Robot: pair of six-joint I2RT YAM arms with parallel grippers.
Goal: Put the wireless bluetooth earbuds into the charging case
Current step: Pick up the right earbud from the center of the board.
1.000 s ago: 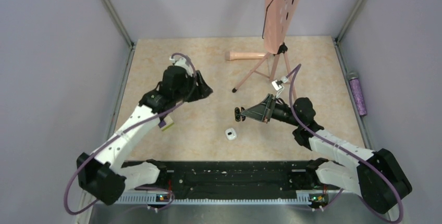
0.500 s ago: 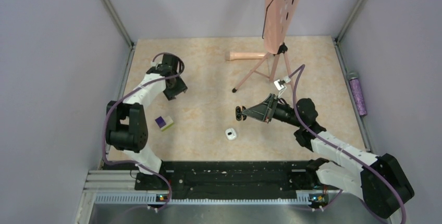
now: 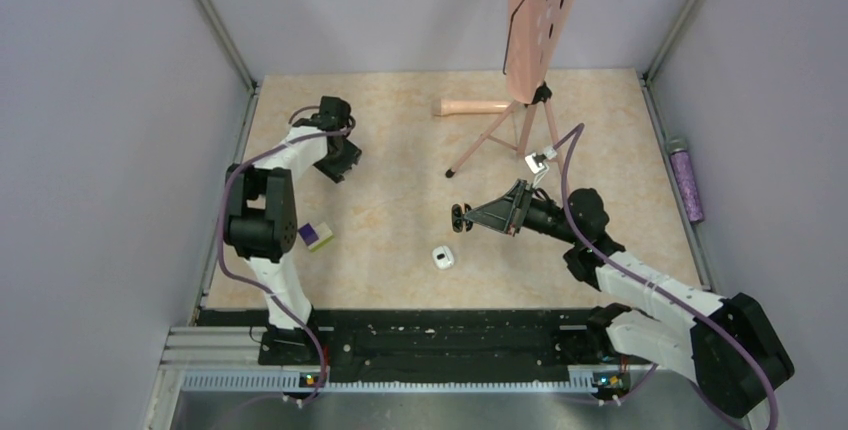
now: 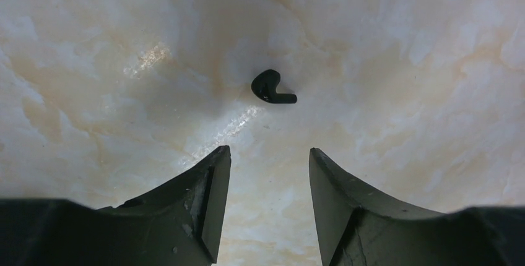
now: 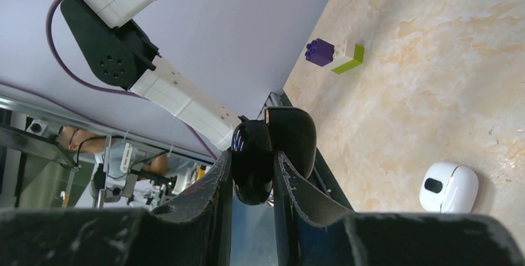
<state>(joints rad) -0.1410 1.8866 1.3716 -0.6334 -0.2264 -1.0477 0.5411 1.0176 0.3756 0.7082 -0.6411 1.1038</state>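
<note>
Wireless bluetooth earbud (image 4: 273, 88), lying on the marbled table (image 4: 402, 62) just ahead of the part-open, empty left gripper (image 4: 269, 152): seemingly the pickup step, calling for a descent and pinch across its stubby body, then carriage to the black charging case (image 5: 292, 131) clamped in the right gripper (image 5: 252, 162).

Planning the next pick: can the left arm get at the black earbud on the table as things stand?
Probably yes. The left gripper is open and aimed at the earbud, which lies alone on the table; nothing stands between them.
</note>
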